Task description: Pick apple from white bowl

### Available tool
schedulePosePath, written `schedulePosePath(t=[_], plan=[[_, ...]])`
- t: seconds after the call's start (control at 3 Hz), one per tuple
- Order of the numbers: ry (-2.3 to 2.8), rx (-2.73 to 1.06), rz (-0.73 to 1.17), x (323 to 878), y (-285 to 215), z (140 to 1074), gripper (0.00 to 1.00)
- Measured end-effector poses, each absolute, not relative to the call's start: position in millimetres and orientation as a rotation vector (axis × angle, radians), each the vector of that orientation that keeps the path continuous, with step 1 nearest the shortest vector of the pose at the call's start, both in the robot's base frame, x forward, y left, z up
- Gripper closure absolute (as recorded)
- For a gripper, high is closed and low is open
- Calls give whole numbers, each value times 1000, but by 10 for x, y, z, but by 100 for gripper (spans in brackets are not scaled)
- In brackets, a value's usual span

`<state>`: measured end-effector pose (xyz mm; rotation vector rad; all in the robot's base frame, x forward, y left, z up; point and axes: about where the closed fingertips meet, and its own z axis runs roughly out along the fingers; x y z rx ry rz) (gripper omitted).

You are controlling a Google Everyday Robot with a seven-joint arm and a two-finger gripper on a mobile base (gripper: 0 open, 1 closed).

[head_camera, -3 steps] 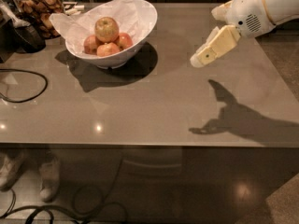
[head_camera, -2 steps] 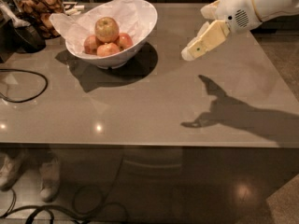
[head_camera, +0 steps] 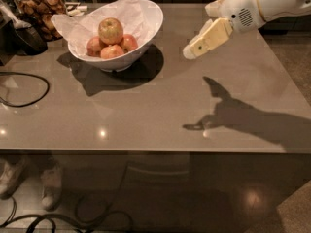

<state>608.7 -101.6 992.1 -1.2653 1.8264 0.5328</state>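
The apple [head_camera: 111, 30], large, yellow-green with a red-orange blush, sits on top of three smaller redder apples [head_camera: 112, 51] in the white bowl [head_camera: 146, 30]. The bowl is lined with crinkled white paper and stands at the back left of the grey table [head_camera: 146, 106]. My gripper [head_camera: 189, 52] hangs above the table to the right of the bowl, apart from it, its cream fingers pointing down and left toward the bowl. It holds nothing.
A glass jar of brown snacks [head_camera: 41, 6] stands behind the bowl at the far left, next to a dark appliance [head_camera: 17, 33]. A black cable [head_camera: 24, 89] loops on the table's left side. The arm's shadow [head_camera: 243, 115] falls at the right.
My gripper has moved left across the table toward the bowl. The bowl and apples have not moved.
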Motion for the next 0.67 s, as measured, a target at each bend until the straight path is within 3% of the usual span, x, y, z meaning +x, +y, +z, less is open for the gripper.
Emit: schedulePosePath(t=[0.67], plan=[[1851, -1338, 530, 6345, -443, 10086, 0]])
